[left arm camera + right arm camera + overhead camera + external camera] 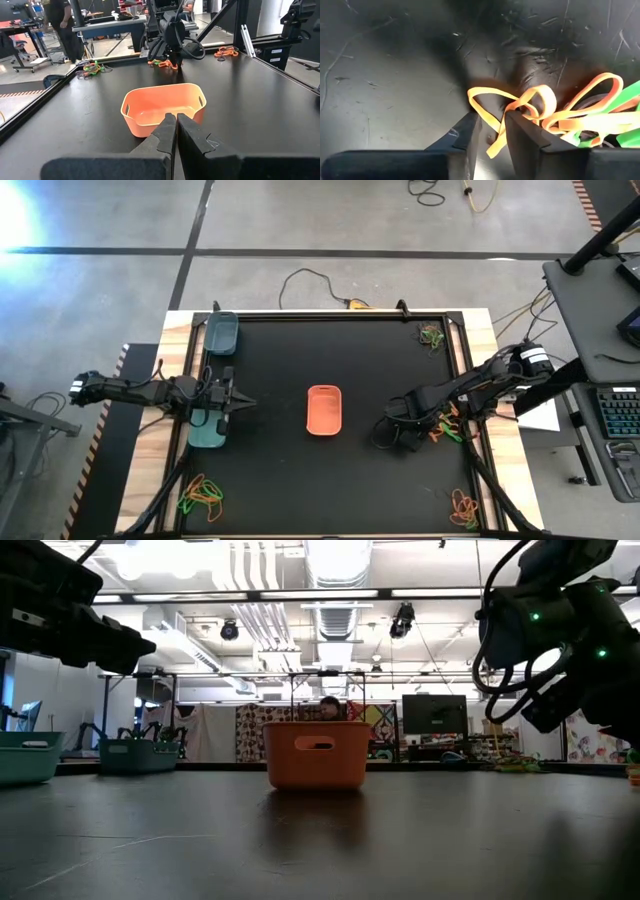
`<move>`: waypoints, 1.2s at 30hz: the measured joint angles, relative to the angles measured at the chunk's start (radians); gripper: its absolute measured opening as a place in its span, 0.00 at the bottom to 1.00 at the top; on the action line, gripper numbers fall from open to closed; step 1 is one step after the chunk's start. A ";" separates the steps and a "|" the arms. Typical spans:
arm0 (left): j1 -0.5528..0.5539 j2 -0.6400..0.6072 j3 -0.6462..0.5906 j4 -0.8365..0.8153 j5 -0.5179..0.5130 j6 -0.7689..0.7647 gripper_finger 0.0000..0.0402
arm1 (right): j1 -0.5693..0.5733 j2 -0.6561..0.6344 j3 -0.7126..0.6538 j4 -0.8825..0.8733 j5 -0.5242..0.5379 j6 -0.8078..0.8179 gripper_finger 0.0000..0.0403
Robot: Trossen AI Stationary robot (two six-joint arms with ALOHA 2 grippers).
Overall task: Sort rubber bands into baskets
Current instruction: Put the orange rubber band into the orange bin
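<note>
The orange basket stands mid-table. A dark teal basket and a lighter teal one sit at the left. My left gripper hovers shut beside them and points at the orange basket. My right gripper points down at the left edge of a pile of orange and green rubber bands on the mat. In the right wrist view its fingers stand a narrow gap apart. A strand of an orange band runs through that gap. My right gripper comes from above, pointing steeply down, with one strand of the orange band between its two fingers, at the pile's edge. The gap is wider than the strand. I cannot tell whether either finger touches the band. The band lies on the mat.
More rubber band piles lie at the far right corner, the near right corner and the near left corner. A raised frame rims the black mat. Cables run on the floor beyond the table.
</note>
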State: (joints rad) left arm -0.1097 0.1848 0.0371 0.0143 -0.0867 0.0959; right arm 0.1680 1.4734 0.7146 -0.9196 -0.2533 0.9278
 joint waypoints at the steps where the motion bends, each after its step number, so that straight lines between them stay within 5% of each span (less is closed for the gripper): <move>1: 0.000 0.000 0.000 0.002 0.000 0.000 0.00 | 0.000 0.000 0.002 0.001 0.002 0.009 0.18; 7: 0.000 0.001 0.000 0.111 -0.025 -0.078 0.00 | 0.000 -0.005 0.035 -0.016 0.022 0.016 0.13; 17: 0.000 0.000 0.000 0.311 -0.026 -0.507 0.00 | 0.000 -0.035 0.064 -0.094 -0.007 0.085 0.18; 26: 0.000 0.020 0.000 0.307 -0.062 -0.509 0.00 | 0.000 -0.032 0.027 -0.118 -0.055 0.070 0.25; 36: 0.000 0.078 0.037 0.280 -0.085 -0.495 0.00 | 0.000 -0.032 -0.040 -0.056 -0.061 0.050 0.14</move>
State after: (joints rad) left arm -0.1093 0.2623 0.0741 0.2943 -0.1721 -0.3994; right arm 0.1677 1.4414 0.6748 -0.9761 -0.3145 0.9783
